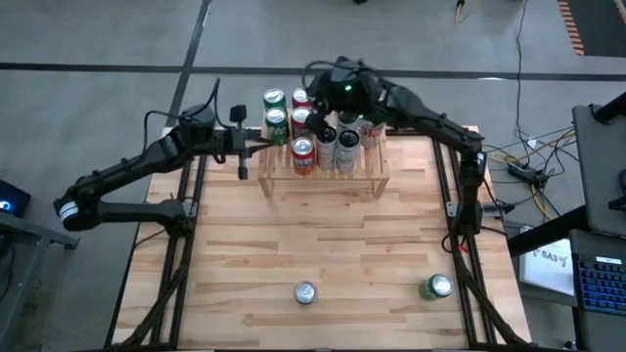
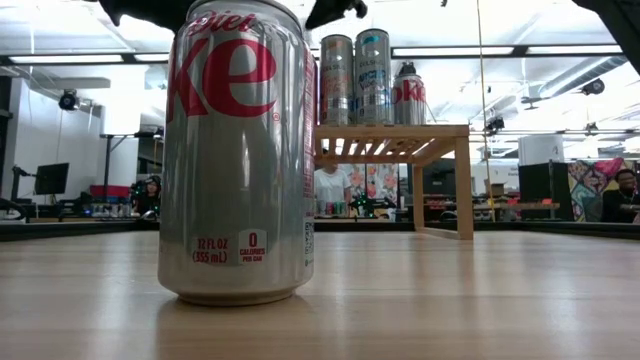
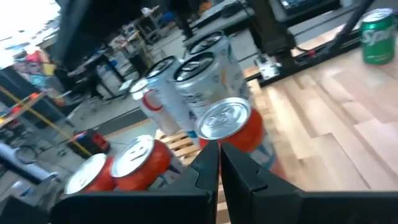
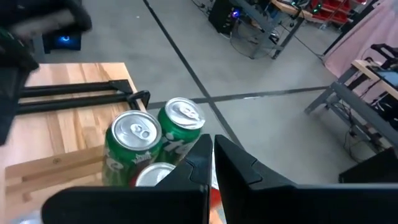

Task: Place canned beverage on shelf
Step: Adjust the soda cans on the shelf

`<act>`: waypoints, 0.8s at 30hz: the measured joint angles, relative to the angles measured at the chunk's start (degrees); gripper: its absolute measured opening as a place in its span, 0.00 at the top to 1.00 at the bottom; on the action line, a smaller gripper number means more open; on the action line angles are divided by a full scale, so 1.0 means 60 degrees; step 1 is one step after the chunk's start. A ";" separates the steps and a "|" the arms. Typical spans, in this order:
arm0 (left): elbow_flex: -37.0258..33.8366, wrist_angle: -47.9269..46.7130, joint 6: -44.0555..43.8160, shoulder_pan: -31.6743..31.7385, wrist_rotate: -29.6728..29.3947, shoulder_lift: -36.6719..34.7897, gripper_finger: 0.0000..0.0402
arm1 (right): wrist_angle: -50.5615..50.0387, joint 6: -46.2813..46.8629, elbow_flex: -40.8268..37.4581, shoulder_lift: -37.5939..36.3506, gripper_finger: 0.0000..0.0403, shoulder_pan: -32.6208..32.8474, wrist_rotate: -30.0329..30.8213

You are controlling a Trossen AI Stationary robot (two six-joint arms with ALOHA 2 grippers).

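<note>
We see both grippers clenched on nothing. The left gripper (image 1: pixel 242 143) hangs just off the shelf's (image 1: pixel 323 184) left end, near the tabletop's far left edge; in its wrist view the fingers (image 3: pixel 208 168) are pressed together w/ the racked cans right ahead. The right gripper (image 4: pixel 211 163) sits over the middle of the shelf, by the red cans, jaws closed and empty.

The shelf stands at the far edge of the tabletop (image 1: pixel 323 244), about centre, already carrying a cluster of cans (red, green, silver; we can't count them exactly under the right arm).

Two cans are not yet racked: a silver Diet Coke can (image 1: pixel 306 292) near the front edge, about mid-table, which fills the low view (image 2: pixel 240 150), and a green can (image 1: pixel 437 286) toward the front right corner. Both upright, well apart from each other and from either gripper.

Handling, as we judge it: if full, moderately heavy; thin aluminium wall, stiff enough but dents under a hard squeeze; smooth, prob. slippery. Best hold is across the cylindrical body, mid-height, jaws square to the wall, not on the rim. Either claw must open first. Slats mean the base should land flat, or it may tip.
</note>
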 joint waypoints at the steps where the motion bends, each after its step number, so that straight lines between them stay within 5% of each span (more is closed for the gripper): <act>1: 0.0003 -0.0004 -0.0004 0.0000 0.0092 0.0057 1.00 | -0.0313 0.0000 0.0234 -0.0060 0.98 0.0017 0.0000; 6: -0.0001 -0.0039 -0.0338 -0.0015 0.0166 0.0232 1.00 | -0.1478 0.0403 0.0922 -0.0556 0.98 0.0172 -0.0006; 12: 0.0001 -0.0002 -0.1211 -0.0207 0.1639 0.0262 1.00 | -0.1959 0.0697 0.0913 -0.1780 0.98 0.0816 -0.0044; 24: -0.0026 0.0474 -0.2301 -0.1541 0.1089 0.0553 1.00 | -0.2762 0.1010 -0.0148 -0.3596 0.98 0.1906 -0.0003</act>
